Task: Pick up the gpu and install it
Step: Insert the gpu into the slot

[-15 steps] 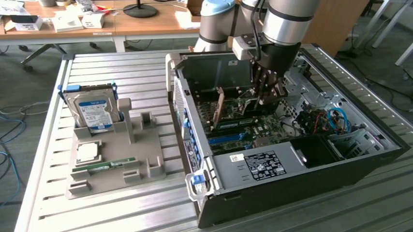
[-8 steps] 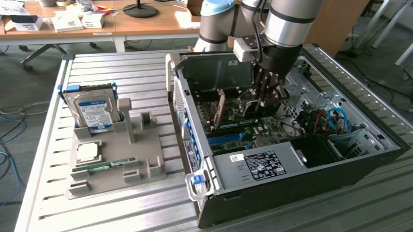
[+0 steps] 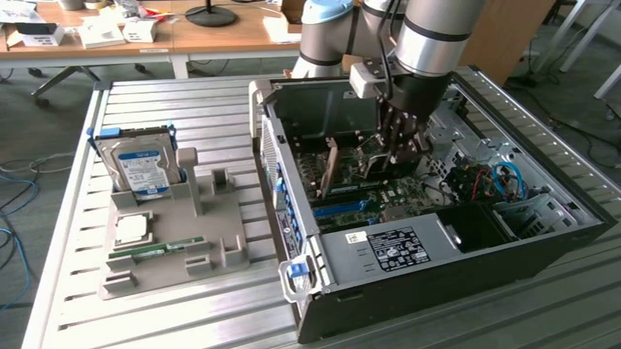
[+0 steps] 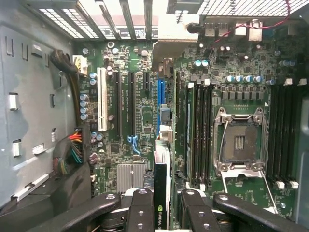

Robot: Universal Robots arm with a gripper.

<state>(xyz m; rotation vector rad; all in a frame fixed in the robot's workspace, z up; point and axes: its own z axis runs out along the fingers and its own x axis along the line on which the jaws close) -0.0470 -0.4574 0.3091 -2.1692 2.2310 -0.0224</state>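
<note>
My gripper [image 3: 403, 151] reaches down into the open computer case [image 3: 543, 240], and is shut on the gpu [image 3: 374, 174]. In the wrist view the gpu [image 4: 161, 193] stands edge-on between the two fingers [image 4: 142, 208], a thin card with a green logo on its near edge. It hangs upright over the motherboard [image 4: 120, 121], in line with the blue slot [image 4: 161, 92] and next to the long black slots [image 4: 131, 101]. Its far end reaches toward the slotted back wall of the case [image 4: 120, 14]. Whether the card's edge sits in the slot is hidden.
The empty processor socket [image 4: 240, 142] and memory slots [image 4: 200, 130] lie beside the card. A power supply [image 3: 388, 249] fills the case's near end. Outside, a grey holder [image 3: 223, 233] carries a hard drive [image 3: 144, 169], a processor [image 3: 131, 229] and a green memory stick [image 3: 155, 251].
</note>
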